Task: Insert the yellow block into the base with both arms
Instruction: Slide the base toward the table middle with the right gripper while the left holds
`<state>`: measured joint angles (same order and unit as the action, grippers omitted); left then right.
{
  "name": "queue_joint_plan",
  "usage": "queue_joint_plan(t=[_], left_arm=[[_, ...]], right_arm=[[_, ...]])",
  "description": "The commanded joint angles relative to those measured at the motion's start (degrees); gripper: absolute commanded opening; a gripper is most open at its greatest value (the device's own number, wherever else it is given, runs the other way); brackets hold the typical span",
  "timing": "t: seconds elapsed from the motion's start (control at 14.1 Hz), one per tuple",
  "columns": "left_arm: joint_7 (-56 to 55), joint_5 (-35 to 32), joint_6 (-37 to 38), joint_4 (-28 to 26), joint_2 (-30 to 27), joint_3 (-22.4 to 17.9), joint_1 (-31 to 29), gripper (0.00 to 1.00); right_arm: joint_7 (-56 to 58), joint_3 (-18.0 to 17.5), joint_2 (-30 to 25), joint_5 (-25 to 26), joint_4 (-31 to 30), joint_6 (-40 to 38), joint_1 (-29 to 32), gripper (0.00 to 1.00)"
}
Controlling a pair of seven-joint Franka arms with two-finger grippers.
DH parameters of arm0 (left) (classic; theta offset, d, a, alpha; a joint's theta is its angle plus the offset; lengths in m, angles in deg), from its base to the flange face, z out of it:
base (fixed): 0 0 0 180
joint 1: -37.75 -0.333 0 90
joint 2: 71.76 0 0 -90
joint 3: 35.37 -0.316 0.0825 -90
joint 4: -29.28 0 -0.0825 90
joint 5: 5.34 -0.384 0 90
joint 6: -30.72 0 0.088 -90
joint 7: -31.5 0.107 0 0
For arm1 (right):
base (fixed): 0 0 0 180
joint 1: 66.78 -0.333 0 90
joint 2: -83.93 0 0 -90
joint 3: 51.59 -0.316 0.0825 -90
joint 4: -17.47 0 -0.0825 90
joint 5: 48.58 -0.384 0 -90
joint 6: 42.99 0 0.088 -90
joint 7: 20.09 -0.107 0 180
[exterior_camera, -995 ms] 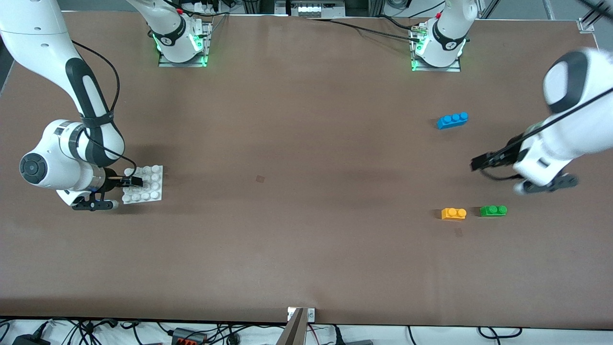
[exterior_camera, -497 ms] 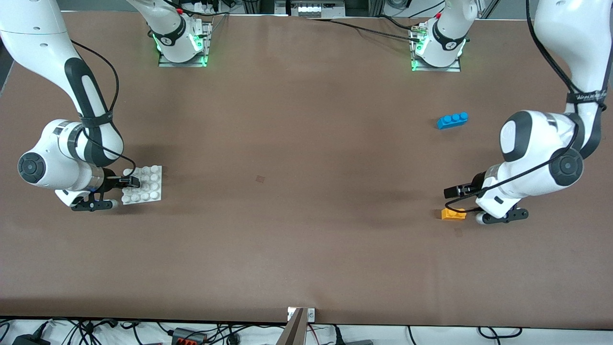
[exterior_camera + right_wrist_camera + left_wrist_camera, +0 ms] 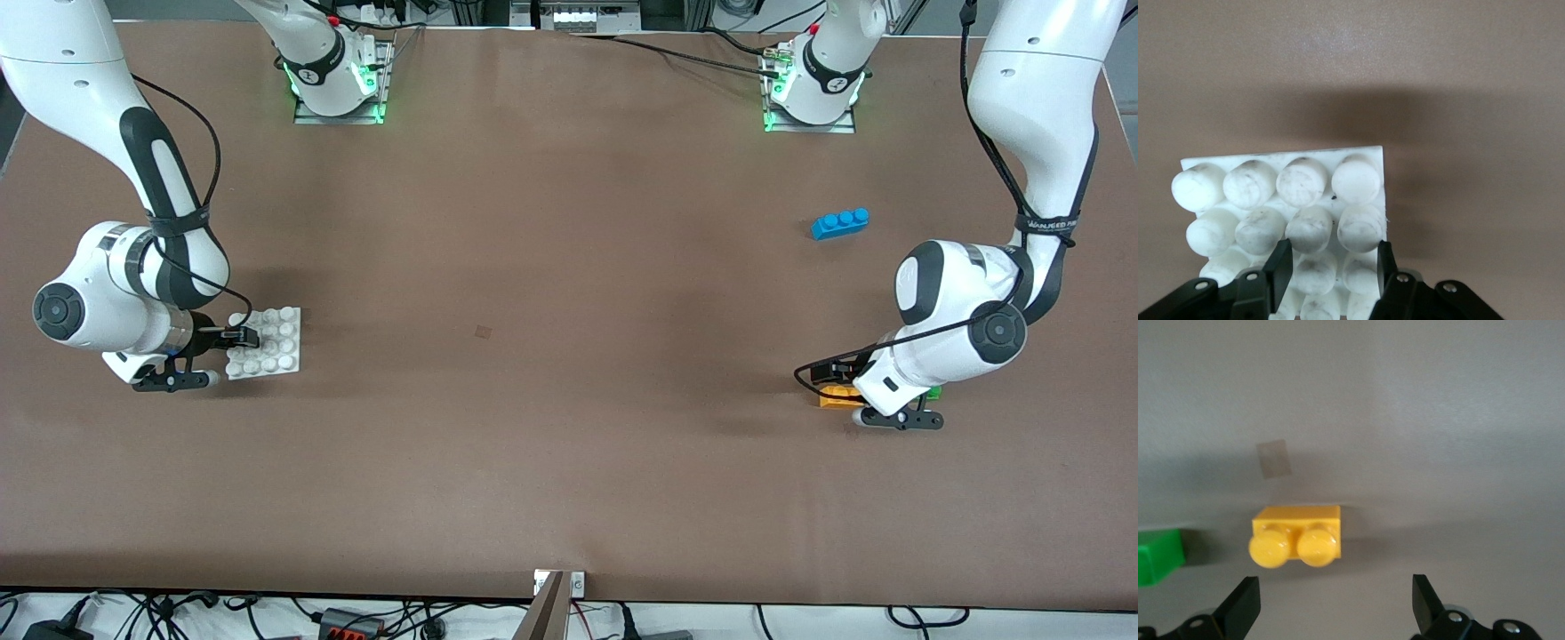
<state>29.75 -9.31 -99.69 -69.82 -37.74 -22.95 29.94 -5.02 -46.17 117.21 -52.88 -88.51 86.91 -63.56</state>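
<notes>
The yellow block [image 3: 833,400] lies on the table toward the left arm's end, half hidden under the left gripper [image 3: 840,378]. In the left wrist view the yellow block [image 3: 1298,537] stands studs up, just ahead of the open left gripper [image 3: 1333,607] and closer to one finger [image 3: 1241,607]; nothing is between the jaws. The white base [image 3: 276,342] lies flat toward the right arm's end. The right gripper [image 3: 242,338] reaches low over its edge. In the right wrist view the right gripper [image 3: 1333,267] has its fingers [image 3: 1281,270] part open over the studs of the base [image 3: 1291,187].
A green brick [image 3: 1158,557] lies beside the yellow block, mostly hidden under the left arm in the front view [image 3: 933,391]. A blue three-stud brick [image 3: 840,223] lies farther from the front camera. A small patch [image 3: 483,332] marks the table's middle.
The left arm has swung down and over from above the green brick to low over the yellow block. The right gripper has closed partway over the base's edge.
</notes>
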Motion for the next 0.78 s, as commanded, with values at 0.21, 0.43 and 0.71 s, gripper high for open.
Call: queue_joint_plan(t=[0.21, 0.43, 0.71], left_arm=[[3.4, -6.9, -2.8, 0.5, 0.6, 0.5, -1.0, 1.0], [2.8, -6.5, -3.8, 0.6, 2.2, 0.2, -1.4, 1.0], [1.4, -6.2, -4.0, 0.6, 3.3, 0.2, -1.8, 1.0]], right_arm=[[-0.6, -0.7, 4.7, -1.5, -0.2, -3.9, -5.6, 0.57], [-1.1, -1.4, 4.8, -5.2, -0.2, -4.8, -8.6, 0.56], [-7.4, -1.6, 4.7, -9.2, -0.2, -5.3, -13.8, 0.56]])
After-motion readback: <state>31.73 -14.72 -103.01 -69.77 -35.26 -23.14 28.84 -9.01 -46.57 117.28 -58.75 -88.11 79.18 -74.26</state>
